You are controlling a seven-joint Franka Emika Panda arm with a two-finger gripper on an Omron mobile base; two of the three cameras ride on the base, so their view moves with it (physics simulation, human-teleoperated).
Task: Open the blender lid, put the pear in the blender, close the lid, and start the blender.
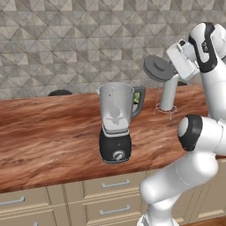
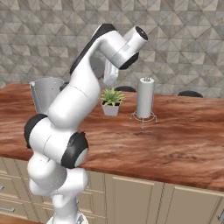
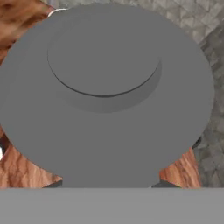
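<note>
The blender lid (image 3: pixel 105 96) looms closest in the hand view, pinched in the narrow jaws, held at the left base view's upper right; the open blender (image 1: pixel 115 123) stands lower left on the worktop (image 1: pixel 48 137).

The white arm (image 1: pixel 194 150) rises folded, elbow low, forearm climbing to a wrist bent over above and to the right of the blender (image 1: pixel 116 122). Its gripper (image 1: pixel 173 69) has the jaws clamped on the blender lid (image 1: pixel 158 68), held tilted in the air.
</note>
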